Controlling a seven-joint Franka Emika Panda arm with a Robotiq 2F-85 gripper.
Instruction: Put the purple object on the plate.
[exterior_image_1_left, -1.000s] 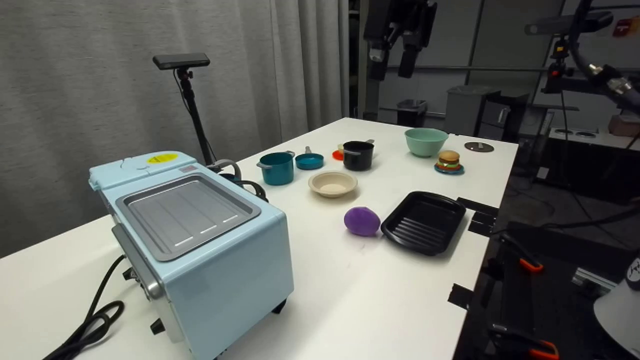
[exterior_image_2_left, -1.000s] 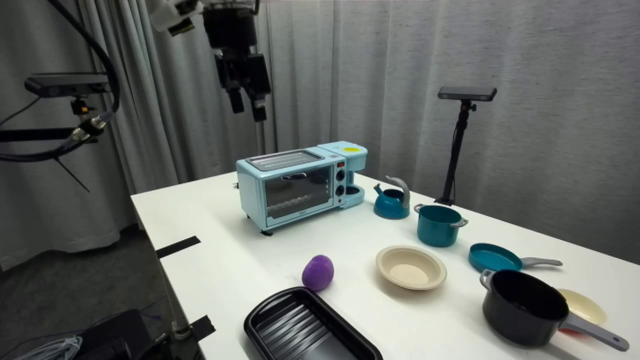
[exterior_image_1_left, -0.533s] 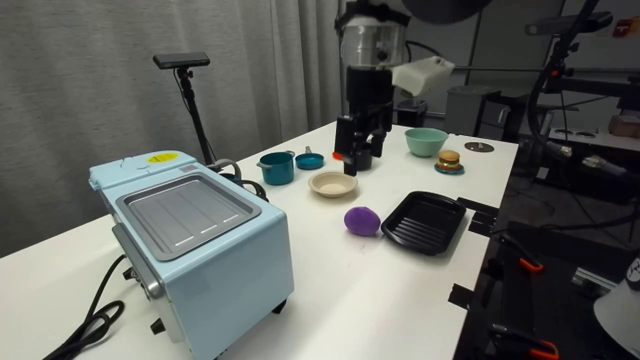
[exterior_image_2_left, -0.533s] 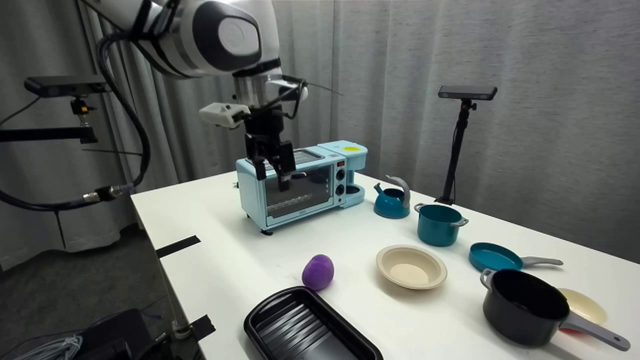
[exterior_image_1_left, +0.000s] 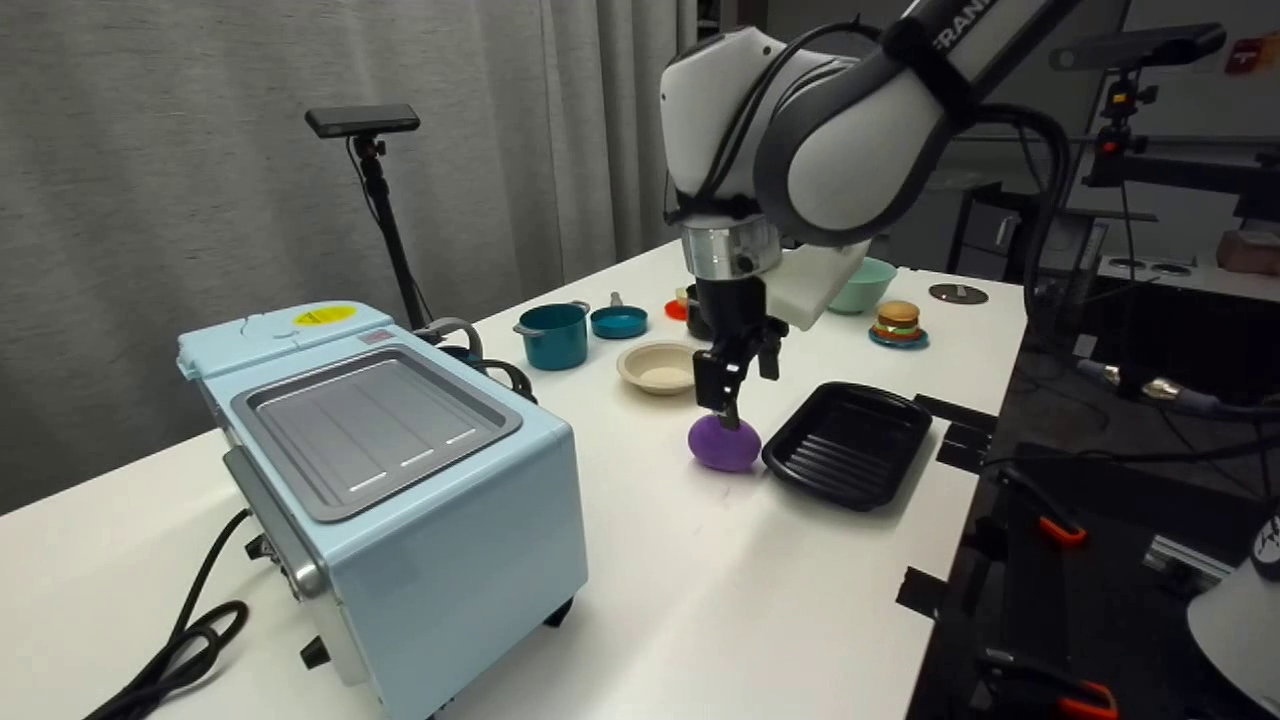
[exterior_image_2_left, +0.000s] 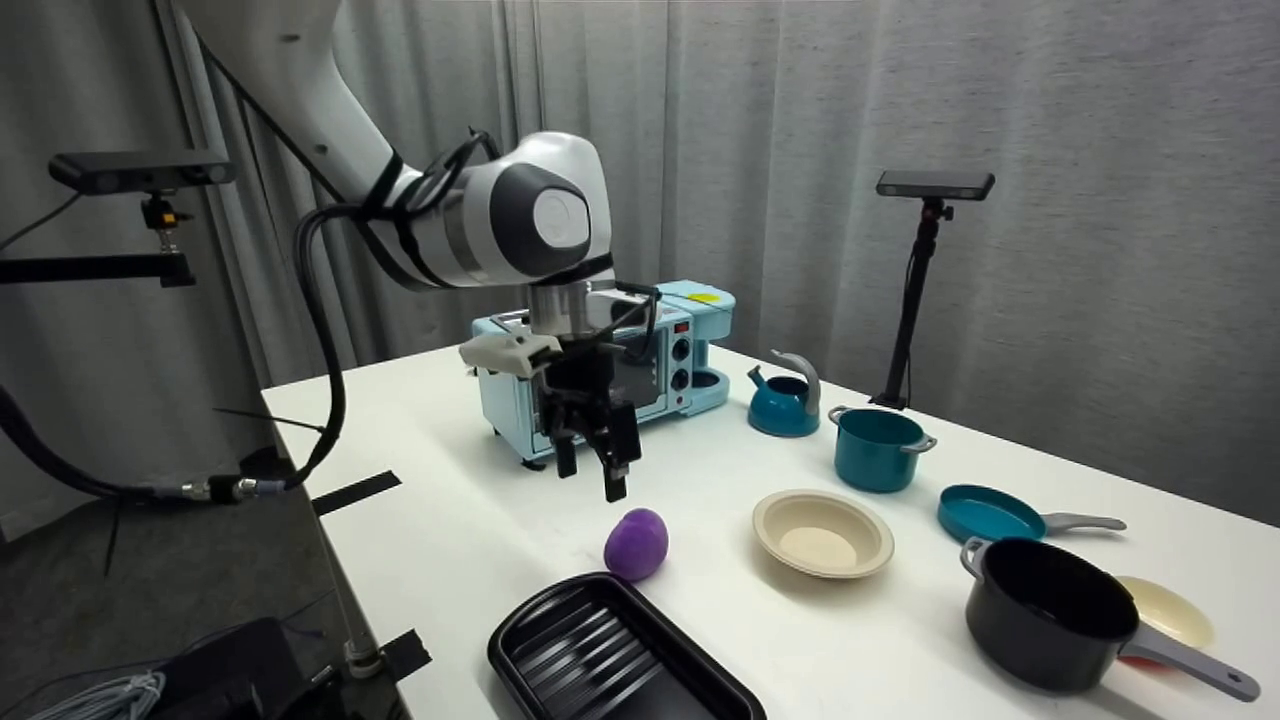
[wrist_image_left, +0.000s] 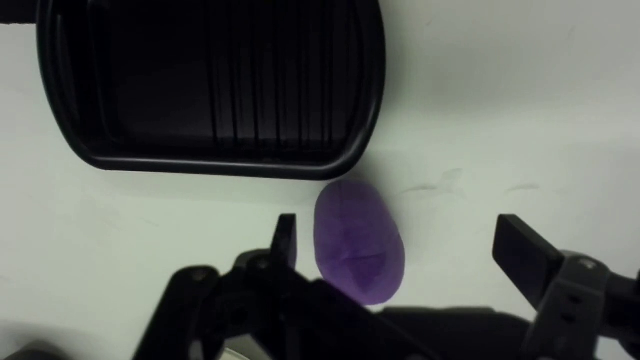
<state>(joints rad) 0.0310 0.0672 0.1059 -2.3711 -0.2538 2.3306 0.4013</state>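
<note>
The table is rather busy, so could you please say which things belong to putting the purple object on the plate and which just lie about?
For the job:
purple object
cream plate
claw

Lying about:
black ridged tray
blue oven
teal kettle
teal pot
teal pan
black saucepan
mint bowl
toy burger

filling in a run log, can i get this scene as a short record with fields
object: purple object, lying on the white table
goal: pale cream plate, apart from the purple object
grasp: none yet; open gripper above the purple object, straddling it in the wrist view
neighbour: black ridged tray; whether it touches the purple object is unclear
cookware: teal kettle, teal pot, teal pan, black pot
appliance: light blue toaster oven
</note>
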